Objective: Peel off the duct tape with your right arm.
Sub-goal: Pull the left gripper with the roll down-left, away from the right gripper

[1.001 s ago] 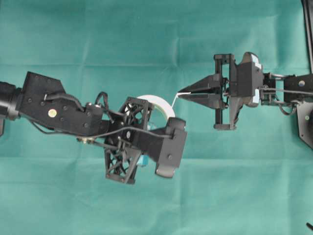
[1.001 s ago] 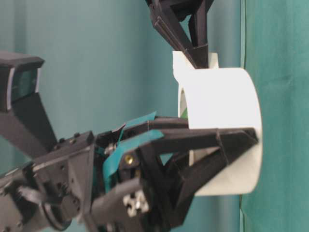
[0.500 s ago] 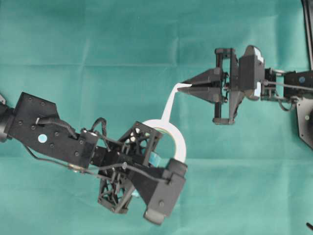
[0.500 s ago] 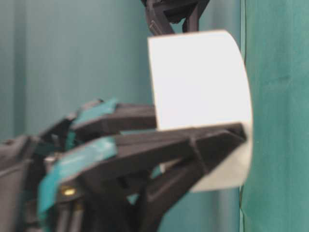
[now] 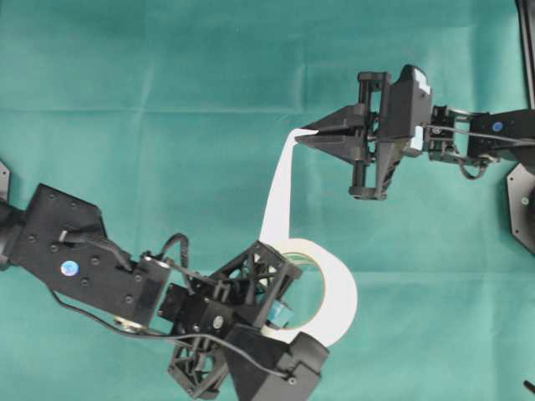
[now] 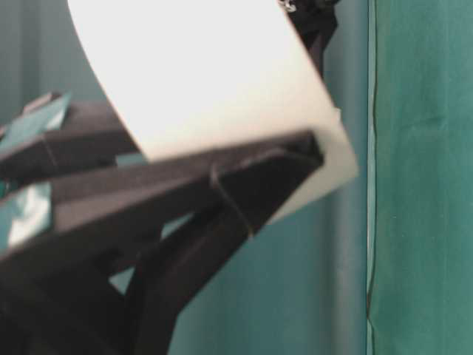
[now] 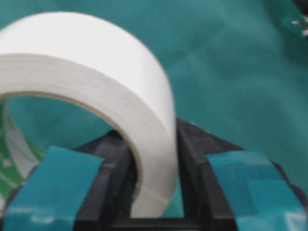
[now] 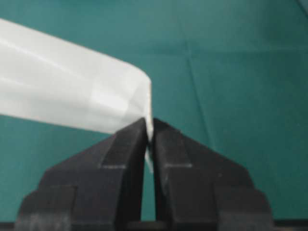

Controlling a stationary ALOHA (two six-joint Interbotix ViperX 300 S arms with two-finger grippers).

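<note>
Nearest me, my left gripper (image 7: 154, 192), the black one with teal-patched fingers (image 7: 53, 187), is clamped across the wall of the white duct tape roll with the greenish core (image 5: 322, 288), held low in the overhead view. I worry the roll could twist or slide in that narrow grip as tension builds. A white strip of peeled tape (image 5: 278, 192) runs up from it to my right gripper (image 5: 305, 135), whose plain black wedge fingers (image 8: 125, 154) are pinched together on just the strip's tip. So small a bite may slip out, or the strip may tear, over the green cloth table (image 5: 125, 100).
</note>
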